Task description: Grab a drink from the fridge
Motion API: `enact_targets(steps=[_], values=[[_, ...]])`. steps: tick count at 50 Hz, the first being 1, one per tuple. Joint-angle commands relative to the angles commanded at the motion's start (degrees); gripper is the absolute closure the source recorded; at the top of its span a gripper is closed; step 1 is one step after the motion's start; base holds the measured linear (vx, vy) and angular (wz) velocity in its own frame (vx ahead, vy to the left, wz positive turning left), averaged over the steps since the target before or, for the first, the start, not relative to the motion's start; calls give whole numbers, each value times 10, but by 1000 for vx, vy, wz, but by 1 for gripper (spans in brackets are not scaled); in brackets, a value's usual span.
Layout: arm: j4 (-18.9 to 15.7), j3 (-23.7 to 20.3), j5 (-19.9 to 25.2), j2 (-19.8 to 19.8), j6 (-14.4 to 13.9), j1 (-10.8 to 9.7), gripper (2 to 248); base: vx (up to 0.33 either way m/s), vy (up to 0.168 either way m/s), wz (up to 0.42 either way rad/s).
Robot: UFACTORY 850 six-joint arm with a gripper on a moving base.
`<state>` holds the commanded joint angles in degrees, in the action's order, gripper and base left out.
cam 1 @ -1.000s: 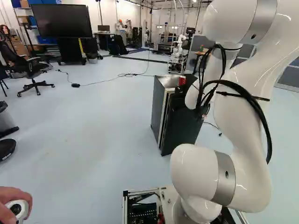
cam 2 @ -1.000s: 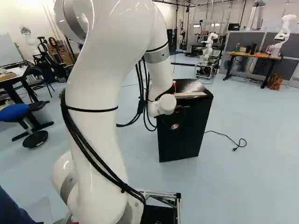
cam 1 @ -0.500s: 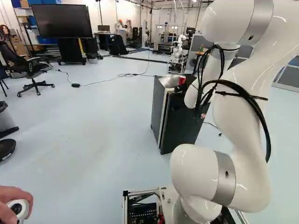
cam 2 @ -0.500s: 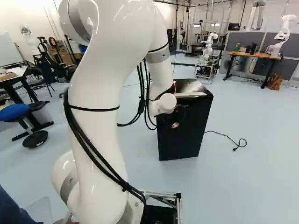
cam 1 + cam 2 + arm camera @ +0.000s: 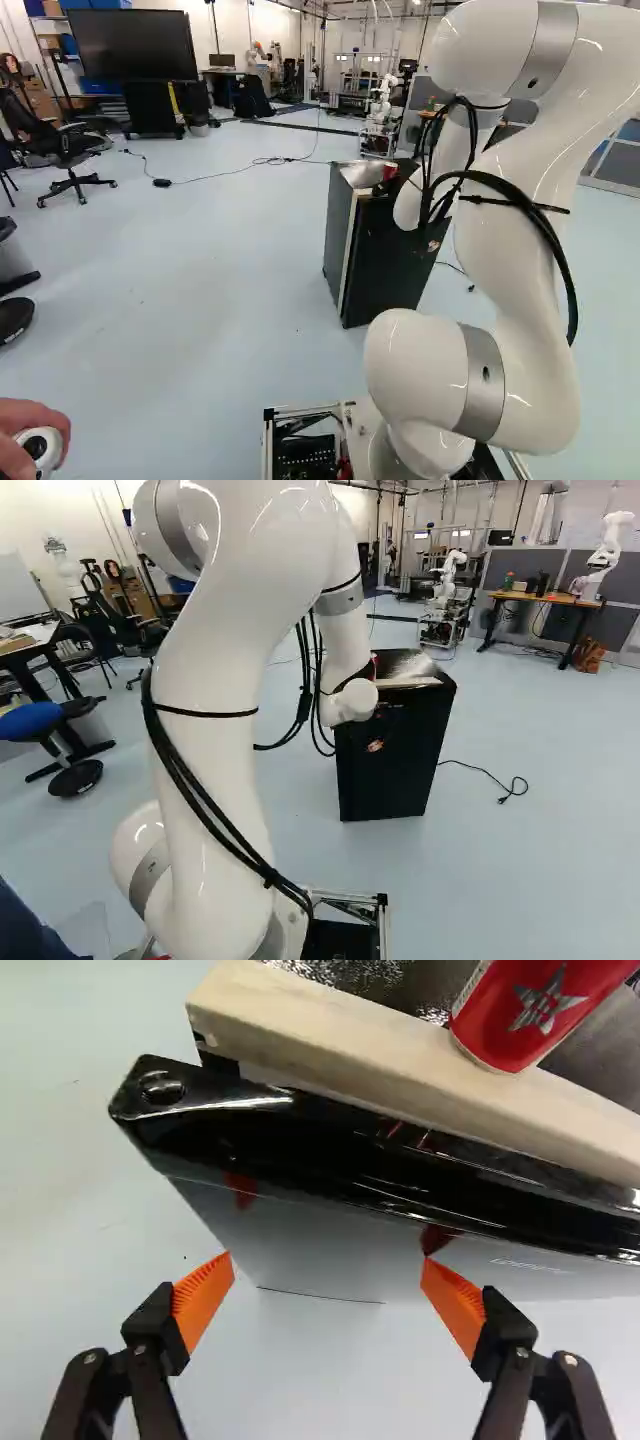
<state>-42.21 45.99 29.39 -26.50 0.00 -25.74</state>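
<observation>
one red can (image 5: 530, 1015), atop fridge (image 5: 400, 770) — gripper (image 5: 327, 1263) spread

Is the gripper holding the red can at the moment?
No, the gripper stands open, with the can ahead of it beyond the wooden strip.

Blk fridge (image 5: 385, 265) stands on the pale floor (image 5: 200, 290) just R of ctr, red can (image 5: 390, 172) on its shiny top, w/ the wht arm (image 5: 515, 205) rising at R, partly in front of it, blk cables (image 5: 545, 225) strapped on. Btm L corner: a person's hand (image 5: 38, 412) round a wht gadget (image 5: 40, 446); above that, a bin (image 5: 12, 262) at the edge. Upper L: office chair (image 5: 62, 148) & big dark TV (image 5: 133, 45), a thin cord (image 5: 225, 174) running along the floor b/w TV & fridge.
</observation>
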Motion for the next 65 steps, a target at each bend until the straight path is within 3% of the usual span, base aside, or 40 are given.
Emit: enact_targets(steps=[45,65], values=[[0,22,0,-16,0,6,3,0,0,0],[0,-24,0,18,0,-1,3,0,0,0]])
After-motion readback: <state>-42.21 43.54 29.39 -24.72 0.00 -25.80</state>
